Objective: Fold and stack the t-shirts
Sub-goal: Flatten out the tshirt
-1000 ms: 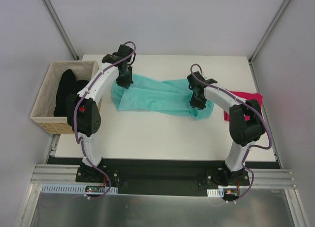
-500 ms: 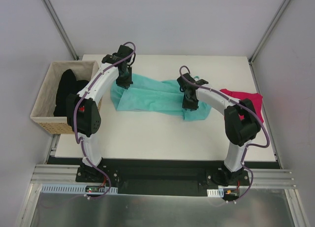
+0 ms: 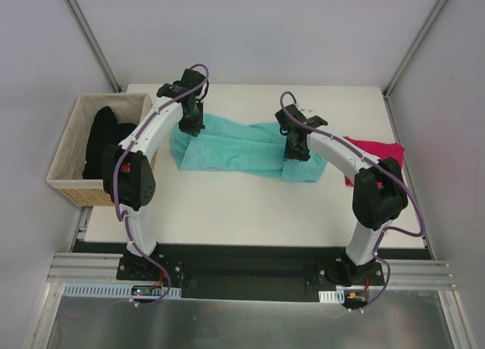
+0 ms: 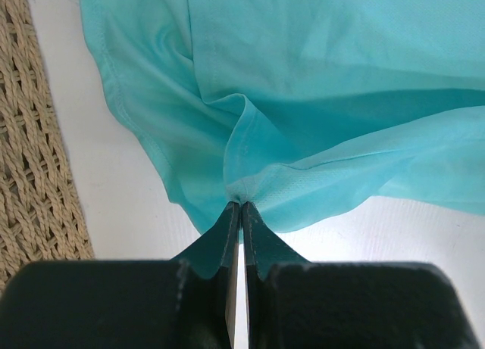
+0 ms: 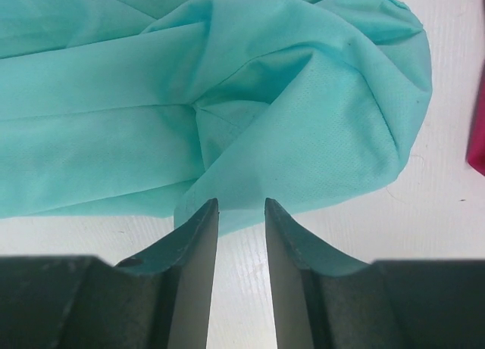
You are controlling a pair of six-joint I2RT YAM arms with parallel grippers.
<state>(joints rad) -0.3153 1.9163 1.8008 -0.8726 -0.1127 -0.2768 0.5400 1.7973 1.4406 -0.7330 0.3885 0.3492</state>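
Note:
The teal-green t-shirt [image 3: 242,148] lies in a long crumpled band across the far half of the table. My left gripper [image 3: 189,128] is at its left end, shut on a pinched fold of the teal cloth [image 4: 303,76]; the jaws [image 4: 240,204] meet on it. My right gripper [image 3: 297,154] hovers over the shirt's right end, open. Its tips [image 5: 241,204] reach the cloth's hem [image 5: 303,114], with bare table between them. A magenta-pink t-shirt [image 3: 375,154] lies at the right edge. Black t-shirts [image 3: 102,137] fill the basket.
The tan woven basket [image 3: 79,190] stands off the table's left edge, close to my left gripper, its wall [image 4: 38,175] showing in the left wrist view. The magenta cloth [image 5: 477,137] lies just right of my right gripper. Bare white table [image 3: 242,213] stretches along the front.
My right arm swung left over the teal shirt's right end, then eased back a little, and its jaws parted slightly wider. The left gripper has kept its grip and place.

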